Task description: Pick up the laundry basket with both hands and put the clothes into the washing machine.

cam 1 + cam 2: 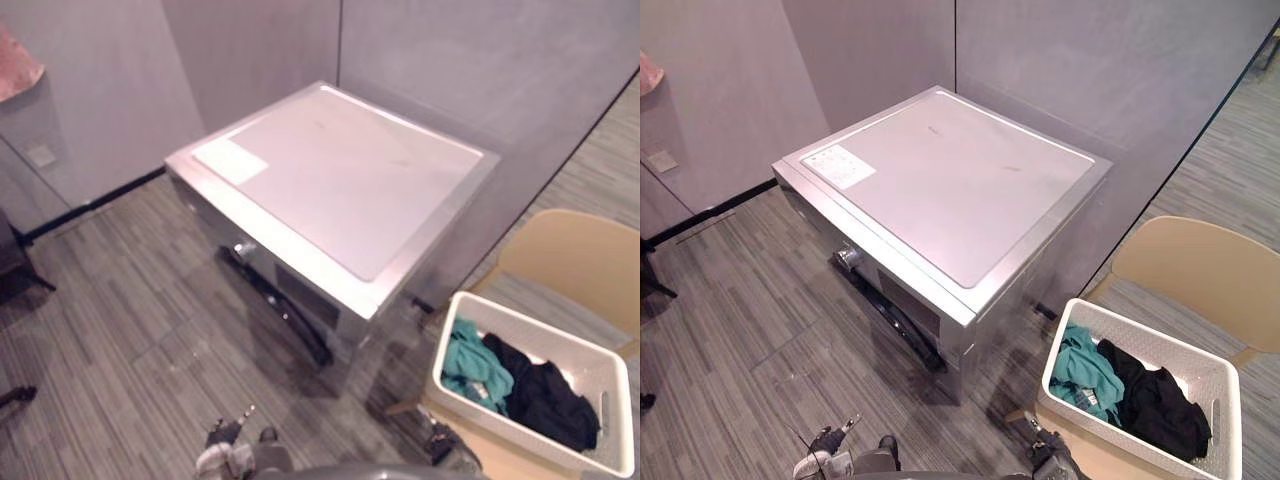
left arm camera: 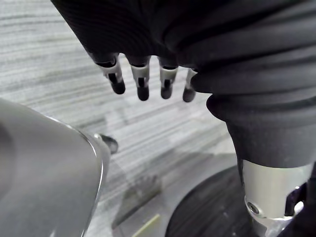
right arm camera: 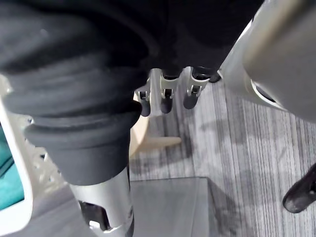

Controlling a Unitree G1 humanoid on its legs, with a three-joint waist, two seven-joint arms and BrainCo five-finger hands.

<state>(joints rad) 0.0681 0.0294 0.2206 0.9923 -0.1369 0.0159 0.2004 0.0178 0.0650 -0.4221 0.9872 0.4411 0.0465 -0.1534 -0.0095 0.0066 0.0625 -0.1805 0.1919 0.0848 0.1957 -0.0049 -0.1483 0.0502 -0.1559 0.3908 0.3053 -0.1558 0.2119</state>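
White plastic forms the laundry basket, which sits at the lower right of the head views on the seat of a tan chair. Inside it a teal garment lies toward the left end and a black garment is bunched just beside it on the right, the two touching.

The silver washing machine fills the centre of the frame, standing on grey striped carpet against grey wall panels. Its flat pale top carries a white sticker at the left corner, and its front, with a dark band low down, faces the lower left. The basket stands near the machine's right corner without touching it.

The left hand hangs over the carpet in its wrist view, its fingers straight and relaxed with nothing between them. The right hand hangs the same way, its fingers loose and empty, with the basket's white wall and a strip of the teal garment close beside its wrist and a pale chair leg past the fingertips. Neither hand touches the basket.
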